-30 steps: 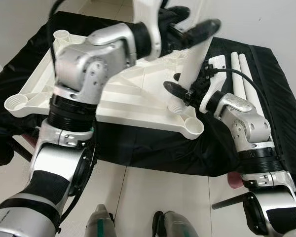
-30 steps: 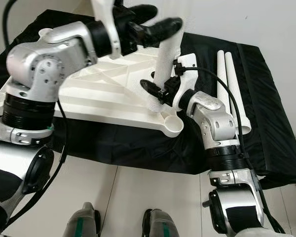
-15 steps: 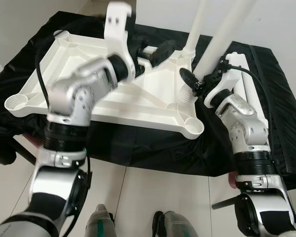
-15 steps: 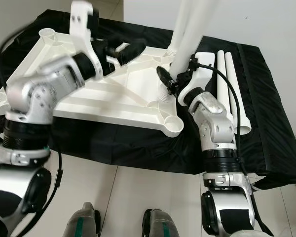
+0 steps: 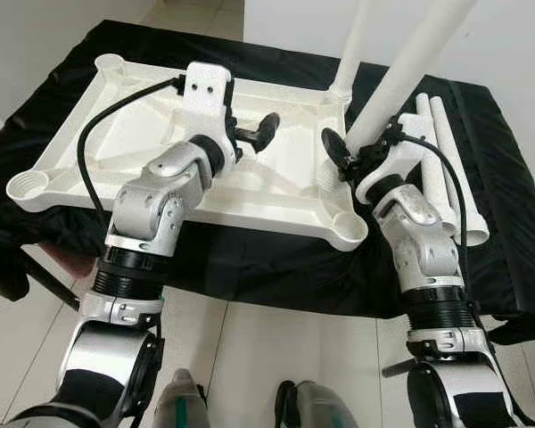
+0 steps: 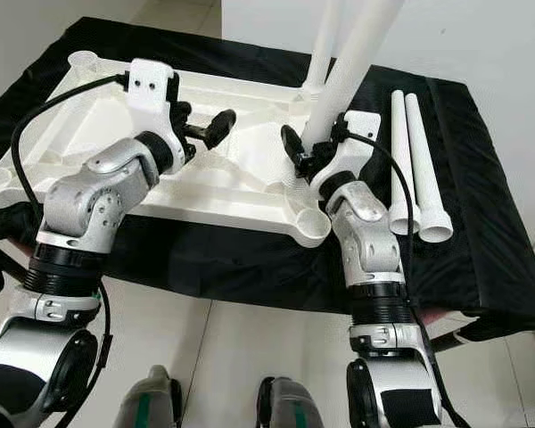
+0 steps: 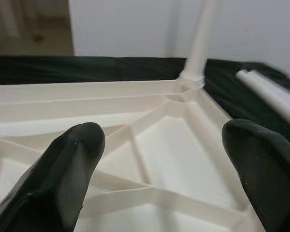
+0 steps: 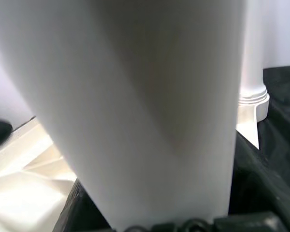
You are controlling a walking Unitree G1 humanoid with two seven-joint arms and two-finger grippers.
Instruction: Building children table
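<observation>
judging from what lies in front of me, i'd put the job at about a quarter done. the white tabletop [image 5: 160,134] lies upside down on the black-covered surface [image 5: 508,178], ribs up, with a socket at each corner. one white leg [image 6: 323,45] already stands upright in the far right corner socket [image 7: 189,86].

my right tool [image 5: 339,156] is clamped on a second leg [image 5: 401,71], which leans at a tilt with its lower end just above the tabletop near the near right corner socket [image 5: 349,227]. that socket looks unfilled, so this leg is not seated yet; from the right wrist view i can't tell how close its threaded end is to the hole.

my left tool [image 5: 259,134] hovers over the middle ribs of the tabletop with its fingers [image 7: 67,169] spread apart and nothing between them.

two spare legs [image 6: 410,160] lie side by side on the cloth, well to the right of the tabletop. the two left corner sockets, far [image 5: 110,64] and near [image 5: 27,185], are both bare.

so what's left, as i read it: seat the held leg, fit the two spare ones, and turn the table over.
</observation>
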